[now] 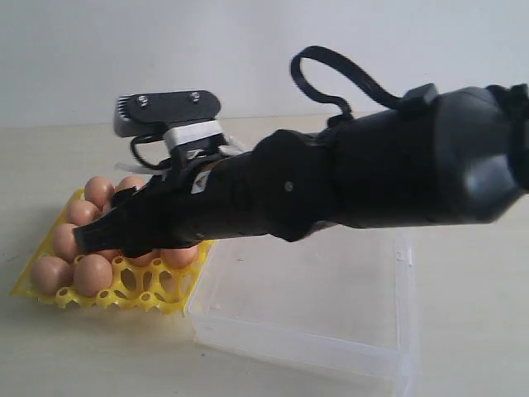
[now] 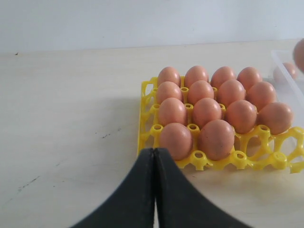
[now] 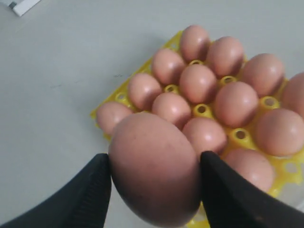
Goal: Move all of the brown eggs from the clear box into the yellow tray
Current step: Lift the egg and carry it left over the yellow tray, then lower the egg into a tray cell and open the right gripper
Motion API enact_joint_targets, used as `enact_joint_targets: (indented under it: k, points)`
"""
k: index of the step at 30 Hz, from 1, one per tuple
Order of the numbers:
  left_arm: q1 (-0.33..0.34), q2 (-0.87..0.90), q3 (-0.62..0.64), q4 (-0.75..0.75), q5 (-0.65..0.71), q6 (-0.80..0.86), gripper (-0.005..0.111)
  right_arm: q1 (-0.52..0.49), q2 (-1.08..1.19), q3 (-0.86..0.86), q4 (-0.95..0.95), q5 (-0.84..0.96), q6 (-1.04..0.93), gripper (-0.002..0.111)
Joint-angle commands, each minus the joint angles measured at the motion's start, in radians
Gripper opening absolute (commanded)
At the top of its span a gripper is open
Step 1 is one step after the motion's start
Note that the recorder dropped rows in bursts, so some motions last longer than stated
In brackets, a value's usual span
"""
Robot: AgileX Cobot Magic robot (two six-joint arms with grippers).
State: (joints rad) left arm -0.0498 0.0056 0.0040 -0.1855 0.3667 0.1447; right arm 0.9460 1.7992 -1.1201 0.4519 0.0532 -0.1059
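the right end effector [image 3: 154, 178] holds one brown egg [image 3: 154, 166] between its two black fingers [image 3: 90, 192], the jaws spread wide around the egg's sides. it hangs above the yellow tray [image 2: 145, 128], clear of the eggs below it. the right arm [image 1: 372, 174] reaches across the middle of the exterior view, over the clear box [image 1: 289, 343], to the tray.

the tray lies on the pale tabletop [image 2: 71, 118] toward its left side, set back from the far edge. fourteen brown eggs [image 2: 207, 111] stand in its cups: three full rows of four, and two eggs in the row nearest the left end effector [image 2: 155, 190], with bare cups beside them at the end of that row nearer the box.

the clear box lies just beside the tray, toward the tabletop's right side; whether the two touch cannot be told.

the left end effector has its fingertips pressed together, with nothing between them. it points at the tray's near rim, a little apart from it.
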Motion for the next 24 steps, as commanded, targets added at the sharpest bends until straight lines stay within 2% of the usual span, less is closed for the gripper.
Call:
enact_joint_targets:
  k: [1, 7, 12, 24]
  points:
    - [0.001, -0.006, -0.004, -0.001, -0.01, 0.001, 0.0, 0.014, 0.089, -0.146, -0.077, 0.202, -0.038, 0.0]
    - [0.001, -0.006, -0.004, -0.001, -0.01, 0.001, 0.0, -0.004, 0.204, -0.343, -0.163, 0.561, -0.087, 0.0]
    - [0.001, -0.006, -0.004, -0.001, -0.01, 0.001, 0.0, -0.024, 0.269, -0.458, -0.182, 0.753, -0.127, 0.0]
    - [0.001, -0.006, -0.004, -0.001, -0.01, 0.001, 0.0, -0.026, 0.403, -0.722, -0.247, 0.978, -0.174, 0.0]
